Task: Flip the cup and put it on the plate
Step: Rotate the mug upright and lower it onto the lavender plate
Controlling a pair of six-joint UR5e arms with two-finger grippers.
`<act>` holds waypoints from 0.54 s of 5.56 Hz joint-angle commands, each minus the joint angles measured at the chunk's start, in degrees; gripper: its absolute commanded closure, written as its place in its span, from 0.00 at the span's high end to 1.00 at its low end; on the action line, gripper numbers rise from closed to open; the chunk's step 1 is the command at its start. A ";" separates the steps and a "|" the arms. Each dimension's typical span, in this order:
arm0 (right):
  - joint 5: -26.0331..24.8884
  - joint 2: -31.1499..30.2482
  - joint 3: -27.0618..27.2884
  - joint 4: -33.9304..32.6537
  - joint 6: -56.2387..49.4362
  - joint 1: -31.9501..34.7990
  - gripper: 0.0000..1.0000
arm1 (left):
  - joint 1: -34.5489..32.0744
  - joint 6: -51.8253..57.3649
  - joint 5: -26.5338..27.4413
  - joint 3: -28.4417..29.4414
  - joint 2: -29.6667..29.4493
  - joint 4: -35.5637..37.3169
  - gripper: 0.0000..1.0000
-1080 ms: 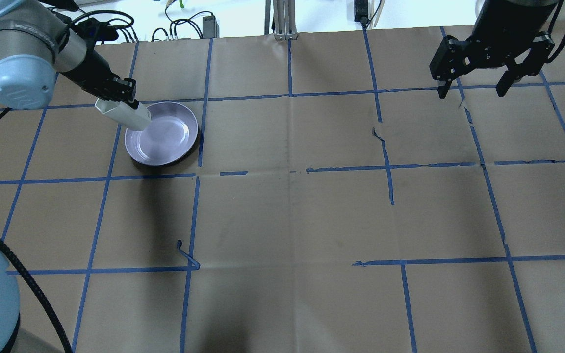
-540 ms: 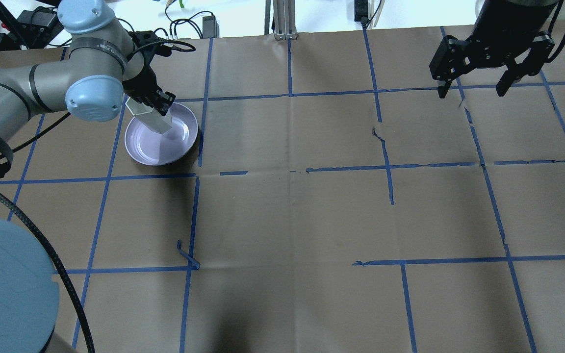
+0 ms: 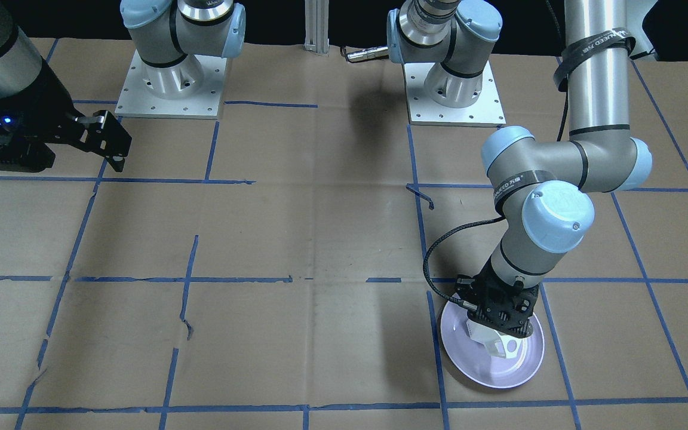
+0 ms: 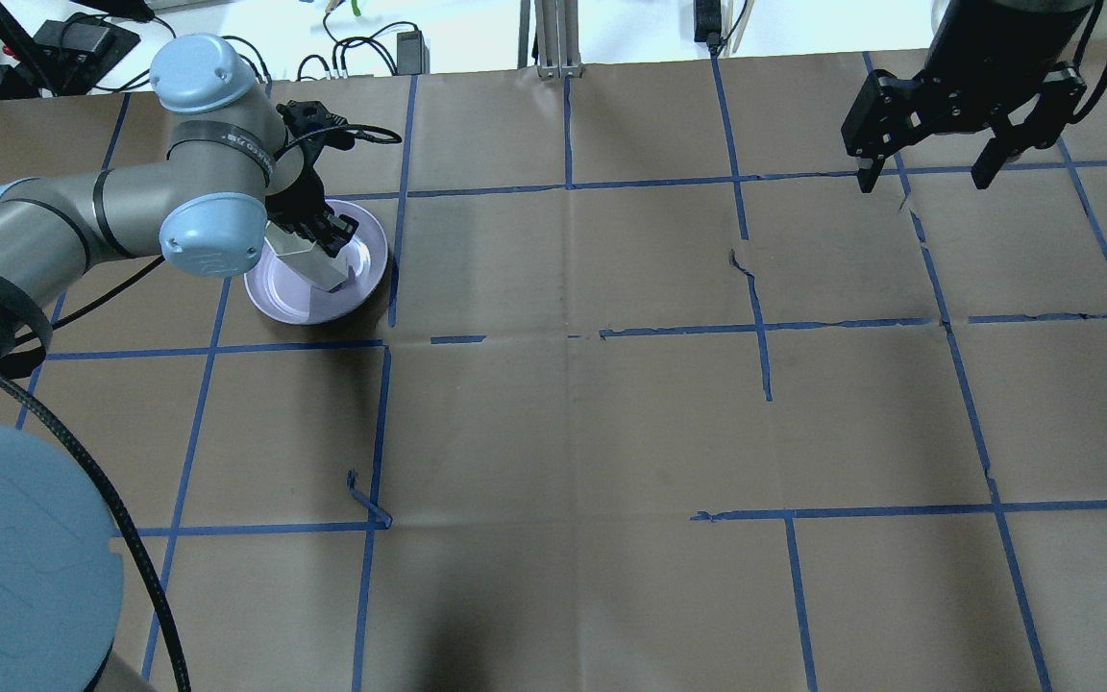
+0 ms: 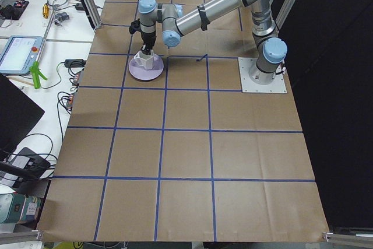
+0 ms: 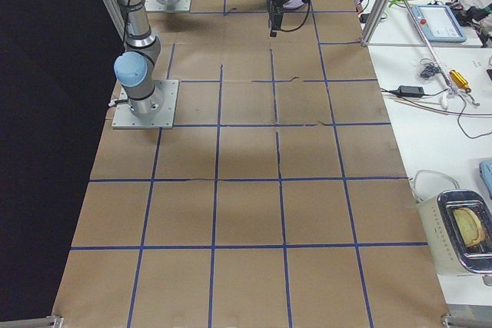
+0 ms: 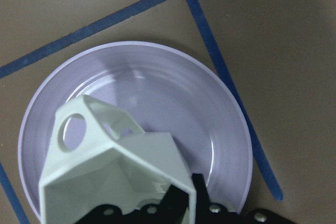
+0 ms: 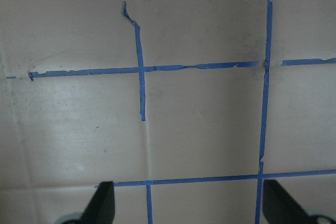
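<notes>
Overhead exterior: left arm [image 4: 212,235] covers part of the plate [image 4: 277,296] and cup [image 4: 311,267].

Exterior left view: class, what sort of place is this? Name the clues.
Probably a robotics lab: a robot arm bolted to a table with a blue tape grid, and a side bench with cables and a pendant screen.

The left arm [image 4: 131,216] folds at the elbow, wrist pointed down, with the left gripper [image 4: 321,240] clamped on the cup [image 4: 308,267]. The right gripper [image 4: 926,180] hangs raised, fingers spread wide.
</notes>
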 commanded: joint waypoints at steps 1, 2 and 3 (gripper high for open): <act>0.00 0.00 0.00 0.00 0.00 0.00 1.00 | 0.00 -0.08 3.51 -0.15 -0.43 -0.37 0.92; 0.00 0.00 0.00 0.00 0.00 0.00 1.00 | 0.09 -0.69 3.08 0.28 -0.17 -0.29 0.98; 0.00 0.00 0.00 0.00 0.00 0.00 1.00 | -0.52 -1.22 2.91 1.59 1.49 -2.72 0.98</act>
